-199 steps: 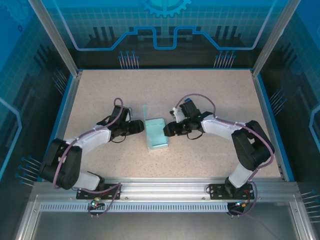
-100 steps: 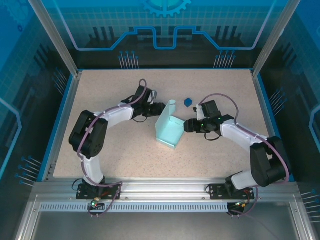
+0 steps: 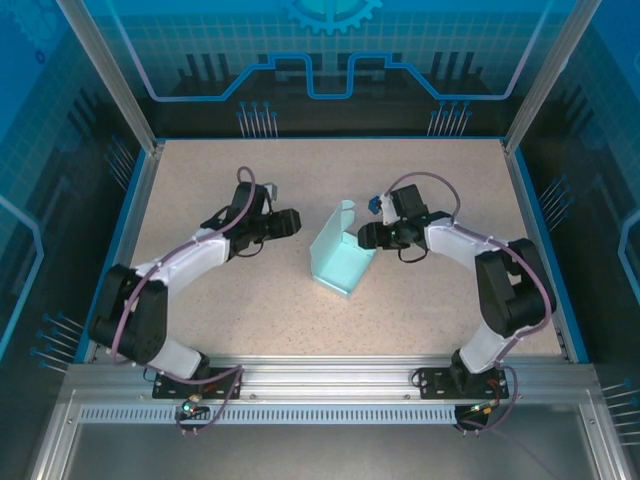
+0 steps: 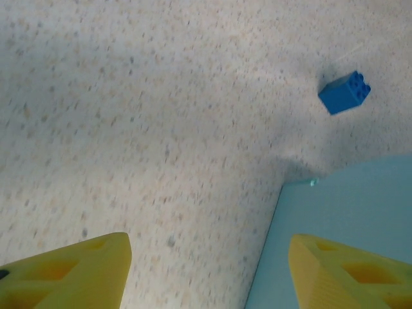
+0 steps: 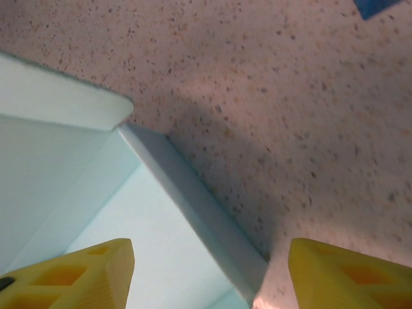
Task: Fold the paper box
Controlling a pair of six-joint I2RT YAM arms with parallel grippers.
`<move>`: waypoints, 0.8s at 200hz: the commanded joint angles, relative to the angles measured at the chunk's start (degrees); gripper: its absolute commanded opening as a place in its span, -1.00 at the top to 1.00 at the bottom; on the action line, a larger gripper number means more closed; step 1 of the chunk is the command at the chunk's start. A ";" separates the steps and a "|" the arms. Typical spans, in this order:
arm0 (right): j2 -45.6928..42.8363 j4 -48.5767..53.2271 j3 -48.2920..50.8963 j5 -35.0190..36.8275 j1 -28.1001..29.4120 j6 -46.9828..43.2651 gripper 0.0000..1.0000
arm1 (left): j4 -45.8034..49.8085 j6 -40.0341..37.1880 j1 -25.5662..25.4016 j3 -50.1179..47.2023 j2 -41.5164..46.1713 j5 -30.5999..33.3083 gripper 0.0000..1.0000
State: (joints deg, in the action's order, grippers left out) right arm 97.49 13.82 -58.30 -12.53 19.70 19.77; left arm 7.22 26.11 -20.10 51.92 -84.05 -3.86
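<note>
The paper box (image 3: 340, 265) lies mid-table as pale blue card, with one flap (image 3: 343, 213) standing up along its left side. My left gripper (image 3: 295, 222) hangs open a little to the left of the box, not touching it. In the left wrist view the box (image 4: 351, 203) fills the lower right, and nothing sits between the yellow fingers (image 4: 71, 273) of that gripper (image 4: 209, 273). My right gripper (image 3: 362, 237) is open at the box's right edge. In the right wrist view that gripper (image 5: 209, 277) straddles the box's side wall (image 5: 193, 193) without closing on it.
A tiny dark blue cube (image 3: 372, 204) rests on the speckled table just beyond the right gripper; it shows as a cube (image 4: 344, 92) in the left wrist view and at the top edge as a cube (image 5: 380, 6) in the right wrist view. Blue rails (image 3: 128, 230) border the table.
The box went from a narrow shape held at both sides to an opened, turned sheet with a flap up. The left gripper drew back to the left; the right gripper moved in to the box's right edge.
</note>
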 commanded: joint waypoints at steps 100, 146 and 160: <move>-0.05 -2.84 3.71 -9.47 0.51 -0.86 -0.25 | 3.02 6.90 -10.62 -20.89 10.10 -3.60 -0.33; -3.56 -3.20 5.83 -10.09 1.79 0.65 -0.24 | -4.19 8.58 -11.39 -19.88 3.29 -4.93 -0.33; -4.24 -3.69 6.55 -10.03 2.13 1.38 -0.24 | -4.92 8.14 -11.32 -18.79 1.83 -3.87 -0.33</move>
State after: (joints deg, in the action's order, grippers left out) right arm 95.70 11.53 -53.25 -21.30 20.69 19.57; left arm 6.68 33.23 -31.16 31.59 -79.31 -7.14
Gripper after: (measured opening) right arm 0.622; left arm 0.663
